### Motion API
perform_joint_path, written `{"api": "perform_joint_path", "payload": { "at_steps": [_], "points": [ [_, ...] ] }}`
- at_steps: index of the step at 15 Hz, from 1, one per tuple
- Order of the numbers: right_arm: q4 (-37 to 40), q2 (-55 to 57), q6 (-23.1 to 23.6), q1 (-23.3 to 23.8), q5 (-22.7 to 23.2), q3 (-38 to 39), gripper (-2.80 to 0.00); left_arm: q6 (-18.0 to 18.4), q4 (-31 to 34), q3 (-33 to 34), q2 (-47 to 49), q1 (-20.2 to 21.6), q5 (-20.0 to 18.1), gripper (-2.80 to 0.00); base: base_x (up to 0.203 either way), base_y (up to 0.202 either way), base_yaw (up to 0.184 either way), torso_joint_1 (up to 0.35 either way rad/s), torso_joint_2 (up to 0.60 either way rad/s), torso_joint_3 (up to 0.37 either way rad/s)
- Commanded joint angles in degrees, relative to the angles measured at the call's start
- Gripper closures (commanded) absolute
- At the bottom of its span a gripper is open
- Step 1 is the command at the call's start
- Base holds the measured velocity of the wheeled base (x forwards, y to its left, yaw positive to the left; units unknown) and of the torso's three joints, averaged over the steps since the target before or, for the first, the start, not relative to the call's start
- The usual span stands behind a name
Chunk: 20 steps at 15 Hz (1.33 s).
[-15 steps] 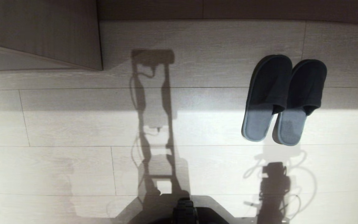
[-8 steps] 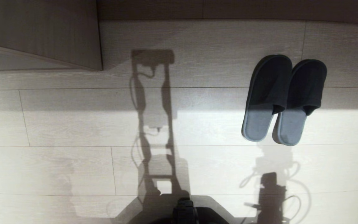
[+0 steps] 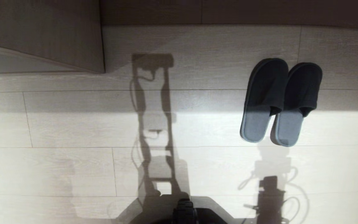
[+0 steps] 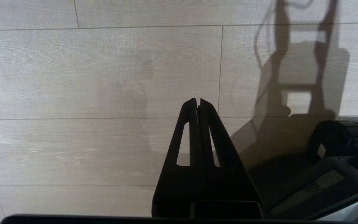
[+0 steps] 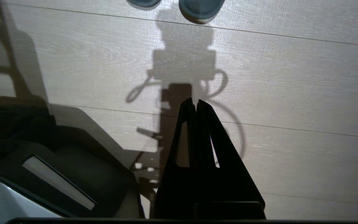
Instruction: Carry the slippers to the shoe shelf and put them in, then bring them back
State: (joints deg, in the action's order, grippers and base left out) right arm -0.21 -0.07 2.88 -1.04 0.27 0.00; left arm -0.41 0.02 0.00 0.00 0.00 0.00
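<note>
The slippers (image 3: 280,99), a plain dark charcoal pair with blue-grey soles, lie side by side on the pale wood floor at the right of the head view, heels toward me. Their heel ends (image 5: 201,6) show at the edge of the right wrist view, well ahead of my right gripper (image 5: 195,100). That gripper is shut and empty above bare floor. My left gripper (image 4: 197,100) is shut too, holding nothing, over floor boards beside my base. Neither arm appears in the head view, only their shadows. The shoe shelf's opening is out of view.
A wood-grain cabinet corner (image 3: 42,34) juts in at the far left, and a darker wall base (image 3: 228,11) runs along the far side. My dark base (image 3: 185,213) sits at the near edge. Open floor lies between me and the pair.
The head view has tilted slightly, shifting the whole scene down. My right arm's shadow has drawn back from the heels toward my base. The pair has stayed put.
</note>
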Motion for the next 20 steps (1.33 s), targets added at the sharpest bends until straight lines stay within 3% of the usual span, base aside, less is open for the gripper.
{"api": "perform_joint_path", "payload": {
  "at_steps": [1, 20],
  "points": [
    [0.08, 0.14, -0.48, -0.02, 0.08, -0.01, 0.00, -0.02, -0.02, 0.00, 0.00, 0.00, 0.08, 0.00, 0.000, 0.000, 0.000, 0.002, 0.00, 0.179],
    [0.03, 0.16, -1.12, -0.02, 0.08, 0.00, 0.00, -0.11, -0.02, 0.00, 0.00, 0.04, 0.00, 0.00, 0.000, 0.000, 0.000, 0.003, 0.00, 0.200]
  ]
}}
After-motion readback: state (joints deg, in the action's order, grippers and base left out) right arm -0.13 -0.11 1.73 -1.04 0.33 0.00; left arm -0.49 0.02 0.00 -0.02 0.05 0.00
